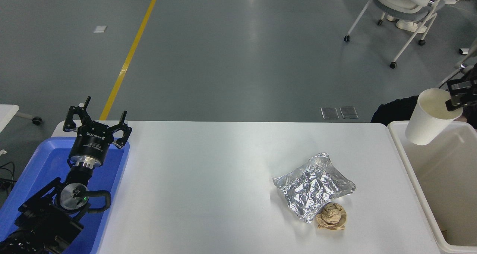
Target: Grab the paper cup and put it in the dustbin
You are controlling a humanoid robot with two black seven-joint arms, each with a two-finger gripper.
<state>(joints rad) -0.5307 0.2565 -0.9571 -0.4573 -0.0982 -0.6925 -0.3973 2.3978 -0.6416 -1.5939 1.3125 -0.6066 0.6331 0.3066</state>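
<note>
While the right gripper point(455, 97) pinches the rolled rim of the paper cup point(428, 116) at the table's two o'clock corner, the cup hangs tilted in the air, its base over the far-left corner of the dustbin point(411, 179) and its cream inside turned toward the camera. One finger sits inside the mouth; the other is hidden behind the wall, so the hold reads as a rim pinch closed on the cup.

Judging by its look, the cup is very light and thin-walled: stiff enough along the rolled rim, soft in the side, easy to crush or let swing. The rim is the sensible place to hold it, as here, and a light squeeze should do.

For room, the bin's thick rim runs from twelve to six o'clock along the white table's point(208, 179) right edge, and its open mouth lies toward three o'clock. The cup looks high enough to clear that rim. A dark-sleeved person point(391, 110) is close behind at two o'clock. The foil tray point(313, 187) and brown paper ball point(331, 216) lie close together at five o'clock. The left gripper point(97, 125) is parked, fingers spread, over the blue tray point(37, 168) at nine o'clock.
</note>
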